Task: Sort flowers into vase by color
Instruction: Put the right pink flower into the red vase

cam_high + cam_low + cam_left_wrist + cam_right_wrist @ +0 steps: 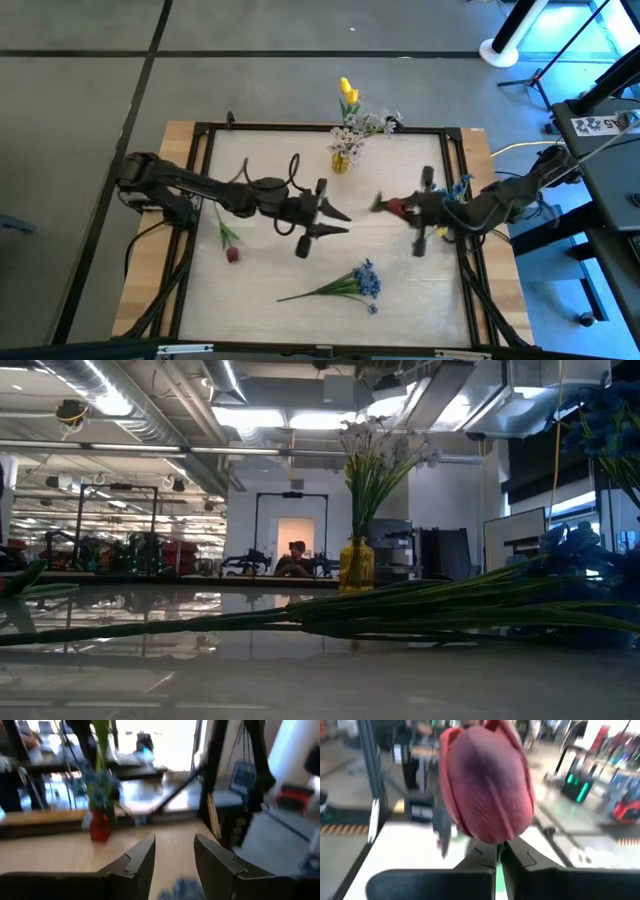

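My right gripper [408, 209] is right of the table's middle, shut on a dark red tulip [487, 785]. My left gripper [338, 221] hovers open near the middle, its fingers pointing right, touching nothing. A second red tulip [229, 243] lies flat on the table's left part. A blue cluster [352, 284] lies on its side near the front; its stems [400, 615] cross the low view. A yellow vase [342, 160] at the far edge holds white sprigs [375, 455]. My right gripper pinches the dark red tulip between its two fingers on the green stem [498, 879], just below the bud. Part of the stem sticks out past the fingertips toward the table's left. Whether the rest of the stem hangs free is hidden under the gripper.
More blue flowers [457, 188] stand beside the right arm at the table's right edge, also seen high in the low view as blue flowers [600, 420]. A black frame [300, 127] rings the table. The blue cluster lies between the two grippers and the near edge.
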Robot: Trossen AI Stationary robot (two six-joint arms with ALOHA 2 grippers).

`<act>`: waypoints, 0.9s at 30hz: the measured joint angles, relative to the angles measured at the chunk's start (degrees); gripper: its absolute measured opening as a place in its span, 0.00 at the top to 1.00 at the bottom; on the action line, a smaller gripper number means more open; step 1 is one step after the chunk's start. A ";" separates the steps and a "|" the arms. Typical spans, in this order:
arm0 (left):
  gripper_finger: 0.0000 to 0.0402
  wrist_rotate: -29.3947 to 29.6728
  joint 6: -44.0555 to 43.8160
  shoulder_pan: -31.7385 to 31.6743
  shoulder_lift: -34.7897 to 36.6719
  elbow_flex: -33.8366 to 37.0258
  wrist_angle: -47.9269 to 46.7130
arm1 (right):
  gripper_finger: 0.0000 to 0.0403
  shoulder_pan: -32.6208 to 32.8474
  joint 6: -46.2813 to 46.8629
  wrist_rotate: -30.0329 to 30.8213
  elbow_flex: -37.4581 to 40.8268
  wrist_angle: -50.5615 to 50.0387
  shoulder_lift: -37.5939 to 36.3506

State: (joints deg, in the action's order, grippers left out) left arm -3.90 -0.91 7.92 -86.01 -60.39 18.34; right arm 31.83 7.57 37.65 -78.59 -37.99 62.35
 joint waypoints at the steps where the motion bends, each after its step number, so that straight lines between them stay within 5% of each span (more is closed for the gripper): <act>1: 0.67 0.53 -0.02 0.60 1.13 -0.01 -3.10 | 0.98 0.00 1.86 -1.00 -3.20 -6.82 0.00; 5: 0.66 2.30 0.09 3.50 2.68 -0.01 -6.44 | 0.98 0.02 9.06 -3.23 -16.10 -28.80 -0.08; 9: 0.68 5.68 1.16 5.33 1.96 0.01 -3.79 | 0.98 0.02 11.36 -2.14 -27.15 -40.57 -0.80; 20: 0.72 12.12 -1.12 6.14 1.26 -0.01 -0.60 | 0.99 0.00 10.44 -14.31 -44.94 -52.06 -11.36; 27: 0.72 15.57 -4.36 7.07 -3.59 0.01 5.02 | 0.99 -0.45 8.39 -20.81 -42.98 -51.93 -17.11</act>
State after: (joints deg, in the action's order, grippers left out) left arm 11.67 -5.27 15.00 -89.60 -60.38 23.36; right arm 31.39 15.95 16.84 -121.57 -89.92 45.24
